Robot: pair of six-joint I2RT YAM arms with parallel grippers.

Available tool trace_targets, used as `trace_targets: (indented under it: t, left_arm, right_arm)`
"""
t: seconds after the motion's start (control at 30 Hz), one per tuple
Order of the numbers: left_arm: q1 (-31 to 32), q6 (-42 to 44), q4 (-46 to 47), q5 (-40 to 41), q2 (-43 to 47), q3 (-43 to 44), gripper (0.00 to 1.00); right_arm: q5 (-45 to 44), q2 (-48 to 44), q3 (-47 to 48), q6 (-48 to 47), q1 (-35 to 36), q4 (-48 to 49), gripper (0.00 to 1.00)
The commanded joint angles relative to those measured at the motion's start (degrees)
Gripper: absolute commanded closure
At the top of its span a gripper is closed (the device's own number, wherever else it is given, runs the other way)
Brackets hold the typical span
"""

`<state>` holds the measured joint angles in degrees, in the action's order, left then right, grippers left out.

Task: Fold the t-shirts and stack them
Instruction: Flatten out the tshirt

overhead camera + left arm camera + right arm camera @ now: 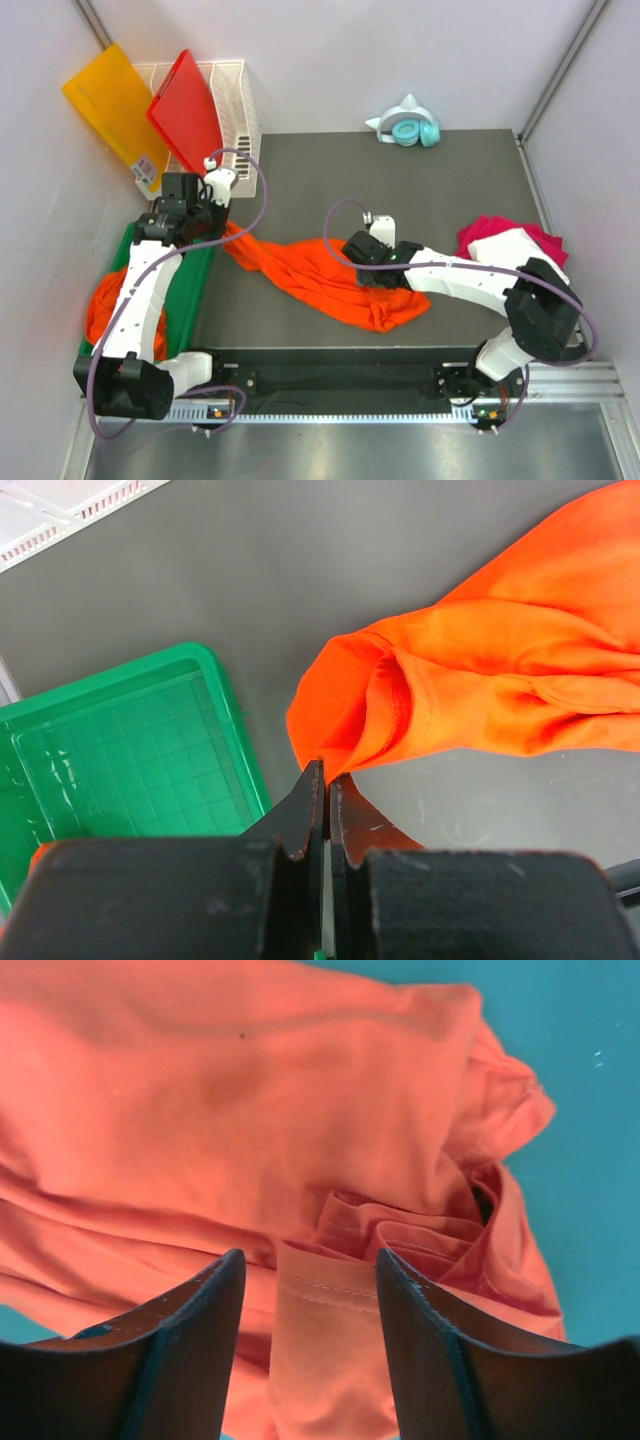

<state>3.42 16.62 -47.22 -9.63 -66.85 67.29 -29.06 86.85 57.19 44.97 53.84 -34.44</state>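
Starting at the far left: a yellow-orange board and a red board are leaning in a white rack at the back corner. In front of that a green tray is sitting off the worktop's left edge. A crumpled orange heap of more shirts is lying in the tray, mostly hidden under the left arm.

The left end effector is hanging over the worktop just beside the tray. Its fingers are pressed together and pinching the very edge of the orange t-shirt. From that pinch the cloth is running down and to the right across the dark worktop as a twisted, bunched-up rope. It's widening into a rumpled blob near the front middle, nowhere near flat, with folds all over and a sleeve or hem opening showing close to the pinched end.

The right end effector is sitting low on the middle of that same shirt. Its fingers are spread about halfway, straddling a stitched hem fold that's poking up between them. The fold is touching one finger, and there's a gap on the other side.

Further right, a magenta t-shirt is lying bunched by the right edge, partly behind the right arm. Teal cat-ear headphones are resting at the back edge, well apart from everything.
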Motion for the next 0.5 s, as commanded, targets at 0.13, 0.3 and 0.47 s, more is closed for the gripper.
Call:
trace_targets:
  t: [0.13, 0.3, 0.47]
  left_arm:
    - [-0.1, 0.4, 0.5, -0.7, 2.3, -0.2, 1.00]
    - [-0.1, 0.1, 0.7, -1.1, 2.2, -0.4, 1.00]
    - [-0.1, -0.1, 0.9, -1.2, 1.8, -0.4, 1.00]
  right_arm:
    - [1.5, 2.2, 2.4, -1.3, 0.3, 1.0, 0.49]
    - [1.7, 4.3, 3.7, -1.9, 0.2, -1.8, 0.55]
    - [2.3, 4.8, 3.3, -1.6, 0.1, -3.1, 0.88]
